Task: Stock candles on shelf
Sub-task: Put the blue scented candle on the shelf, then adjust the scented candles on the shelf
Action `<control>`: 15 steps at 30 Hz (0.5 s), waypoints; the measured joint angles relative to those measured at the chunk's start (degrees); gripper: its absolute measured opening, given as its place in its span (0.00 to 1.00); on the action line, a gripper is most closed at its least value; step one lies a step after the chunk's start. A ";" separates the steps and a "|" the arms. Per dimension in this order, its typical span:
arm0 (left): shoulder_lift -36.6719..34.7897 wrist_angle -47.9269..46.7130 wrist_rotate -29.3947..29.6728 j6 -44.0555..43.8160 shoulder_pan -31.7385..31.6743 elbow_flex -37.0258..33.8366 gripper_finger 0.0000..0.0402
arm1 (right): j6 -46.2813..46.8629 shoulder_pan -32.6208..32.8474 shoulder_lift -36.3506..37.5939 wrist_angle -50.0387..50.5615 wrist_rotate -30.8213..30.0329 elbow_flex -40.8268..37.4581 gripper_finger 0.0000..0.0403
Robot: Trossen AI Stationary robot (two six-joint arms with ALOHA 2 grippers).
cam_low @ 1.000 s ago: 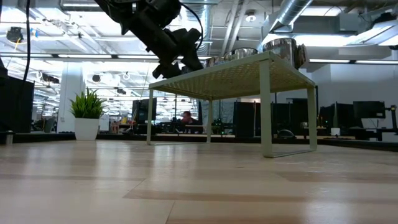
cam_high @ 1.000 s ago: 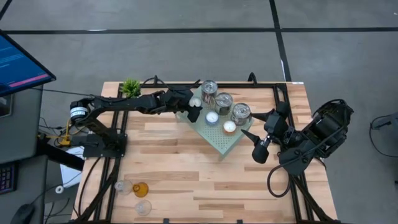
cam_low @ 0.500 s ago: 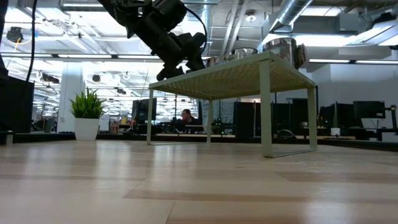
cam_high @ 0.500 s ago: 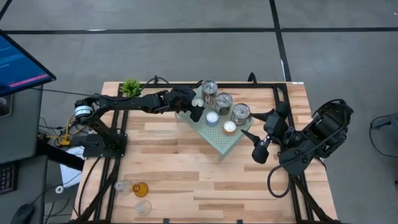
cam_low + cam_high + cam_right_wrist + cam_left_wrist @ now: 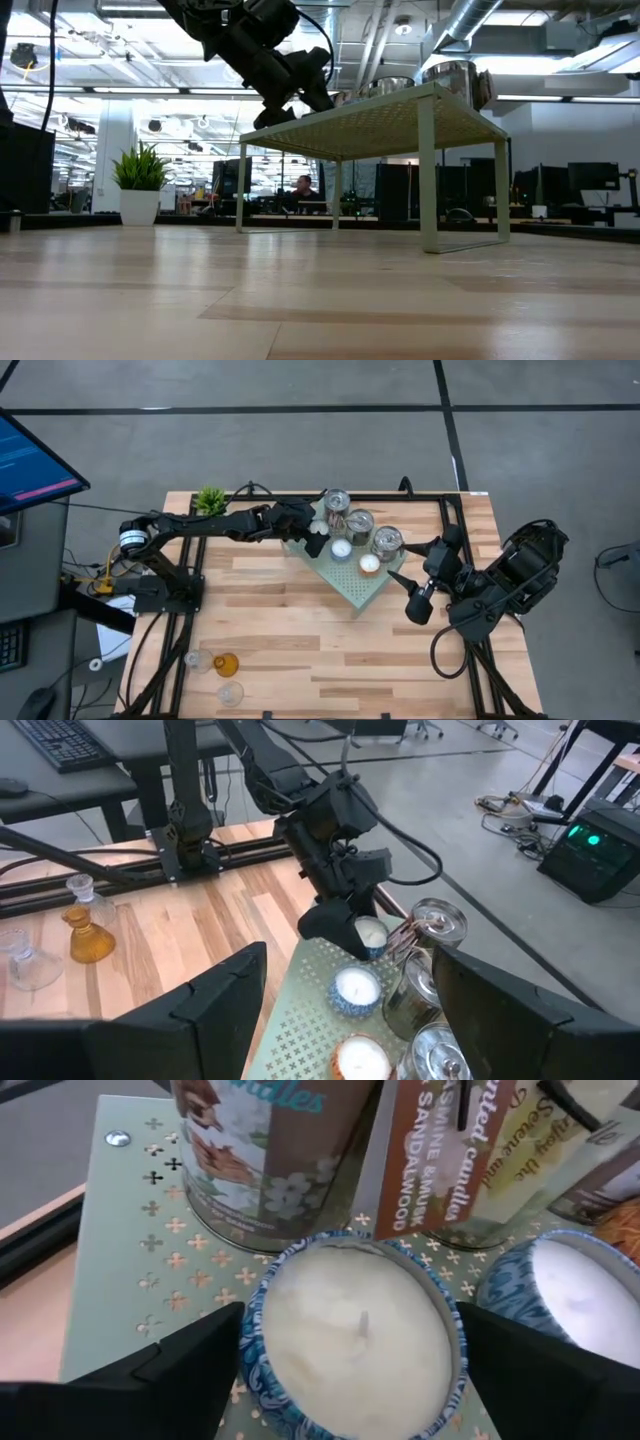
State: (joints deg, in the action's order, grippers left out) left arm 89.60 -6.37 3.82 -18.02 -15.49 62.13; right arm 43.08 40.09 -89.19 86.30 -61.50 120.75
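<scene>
Now your left gripper (image 5: 352, 1370) straddles the blue-patterned candle (image 5: 352, 1342) on the shelf (image 5: 140, 1230), fingers spread either side; lift straight off. Your right gripper (image 5: 412, 596), also open, waits beside the shelf.

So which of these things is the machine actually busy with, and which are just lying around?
Part of the job:
- green shelf
- three silver tins
- small candles on the shelf
- blue-patterned candle between the left gripper's open fingers
- glass holders waiting at the table's near edge

Just lying about:
- potted plant
- monitor
- right gripper, waiting open beside the shelf
</scene>
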 joint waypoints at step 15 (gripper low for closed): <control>-7.78 -1.04 -4.03 -1.89 -3.54 -0.06 0.92 | -0.74 0.00 0.00 0.00 0.20 0.00 0.69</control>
State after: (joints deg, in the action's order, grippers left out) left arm 81.82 -7.41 -0.21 -19.91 -19.03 62.07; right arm 42.34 40.10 -89.19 86.30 -61.30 120.75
